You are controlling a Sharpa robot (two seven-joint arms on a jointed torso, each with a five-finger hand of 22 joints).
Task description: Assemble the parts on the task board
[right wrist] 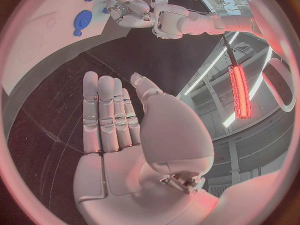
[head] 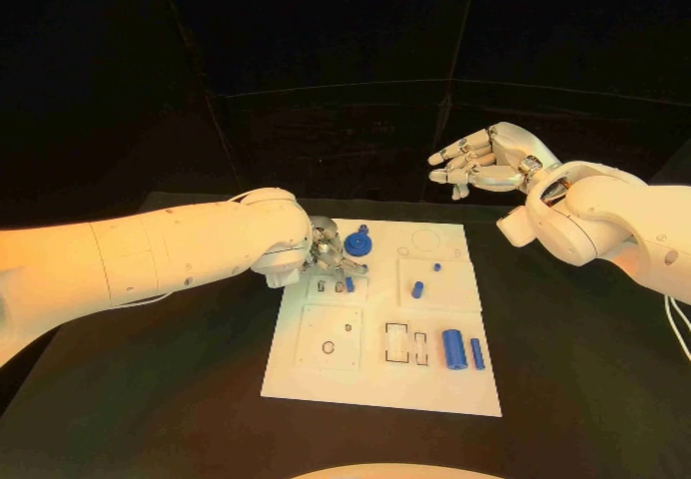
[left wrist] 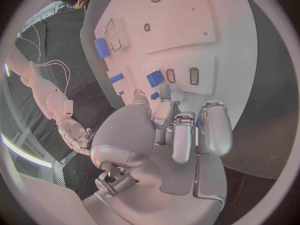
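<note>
The left hand [head: 326,257] is held low over the white board [head: 377,384], fingers curled by small blue parts [head: 416,290], grip unclear; the right hand [head: 482,160] hovers open, well apart.

No words, brand names, numbers or signs can be read anywhere in these views. The task board [head: 377,384] carries only outlined shapes, a faint circle and several rectangles and slots, none of them with lettering. The blue parts [head: 455,349] and the white arms are plain too, with no label legible on them.
</note>
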